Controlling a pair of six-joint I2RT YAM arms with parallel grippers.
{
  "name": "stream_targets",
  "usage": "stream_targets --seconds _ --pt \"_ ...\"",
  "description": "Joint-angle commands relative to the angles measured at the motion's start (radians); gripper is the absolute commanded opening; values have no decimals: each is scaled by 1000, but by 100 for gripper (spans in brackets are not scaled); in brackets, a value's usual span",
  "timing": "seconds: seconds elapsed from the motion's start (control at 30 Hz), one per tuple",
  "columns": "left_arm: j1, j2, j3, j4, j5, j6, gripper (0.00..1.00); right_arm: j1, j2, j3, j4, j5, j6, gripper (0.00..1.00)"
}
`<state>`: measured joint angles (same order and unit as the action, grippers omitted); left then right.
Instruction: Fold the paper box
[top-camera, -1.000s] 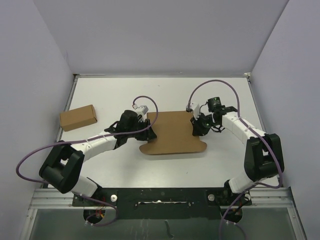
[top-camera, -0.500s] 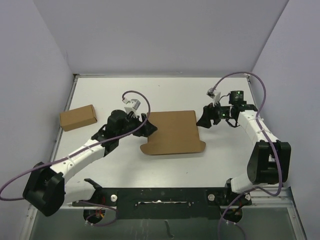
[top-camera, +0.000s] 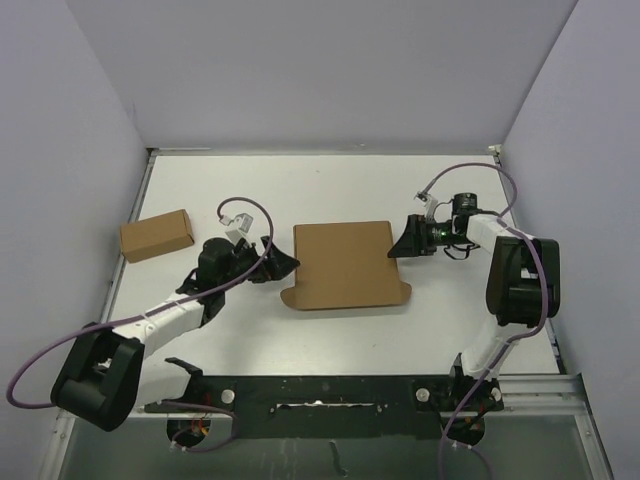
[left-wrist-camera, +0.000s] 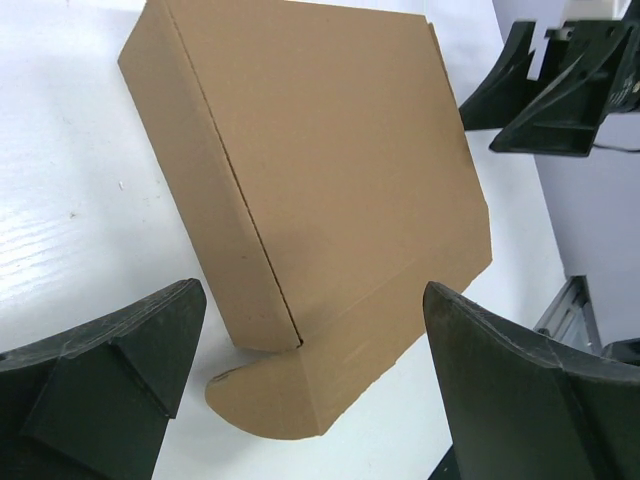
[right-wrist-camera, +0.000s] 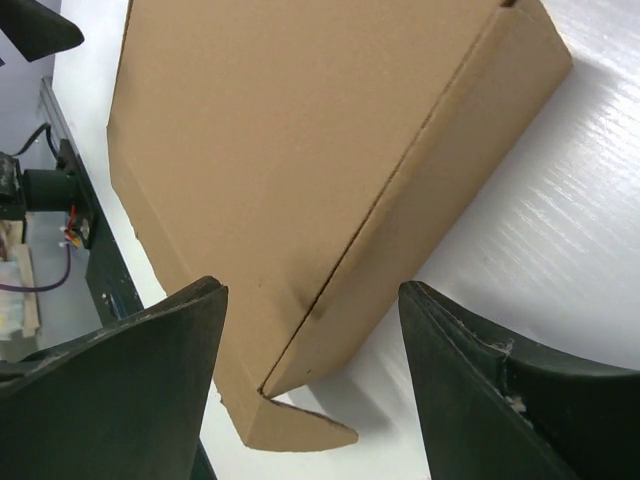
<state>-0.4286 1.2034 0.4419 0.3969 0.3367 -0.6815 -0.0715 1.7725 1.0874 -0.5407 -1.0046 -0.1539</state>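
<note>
Clock: read in the top view, 12 o'clock at the far wall, 6 o'clock at the arm bases.
Table (top-camera: 330, 185): white, walled at 9, 12 and 3 o'clock.
Left arm (top-camera: 160, 315): reaches from the 7 o'clock corner up toward the middle and ends off the paper box's 9 o'clock side.
Right arm (top-camera: 515, 275): rises from 5 o'clock, bends back at 3 o'clock and points inward toward 9 o'clock.
Paper box (top-camera: 345, 263): at the table's centre, lying flat with its lid down. It is plain brown. A flap with rounded corners juts out from the lid along its 6 o'clock edge. It lies between the two grippers and neither holds it.
Small box (top-camera: 157, 235): brown, at 9 o'clock near the table edge, well apart from the paper box.
Left gripper (top-camera: 284, 267): released, jaws spread wide with nothing between them. It is just beside the paper box's 9 o'clock edge, and its wrist view shows the box ahead of the fingertips.
Right gripper (top-camera: 402, 240): released, jaws wide and holding nothing. It is just beside the paper box's 3 o'clock edge, with the box ahead of its fingers.
Cables (top-camera: 250, 208): purple, one looping above each wrist.
</note>
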Motion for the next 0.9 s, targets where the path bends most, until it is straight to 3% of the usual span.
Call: stream_targets --seconds 0.0,0.47,0.87 --pt "53 59 -7 151 69 -91 91 -7 48 19 35 -49 55 69" --pt "88 247 -13 279 110 -214 97 -66 170 30 16 -79 92 35" --pt "75 361 -29 446 122 -330 98 -92 222 31 1 -58 91 28"
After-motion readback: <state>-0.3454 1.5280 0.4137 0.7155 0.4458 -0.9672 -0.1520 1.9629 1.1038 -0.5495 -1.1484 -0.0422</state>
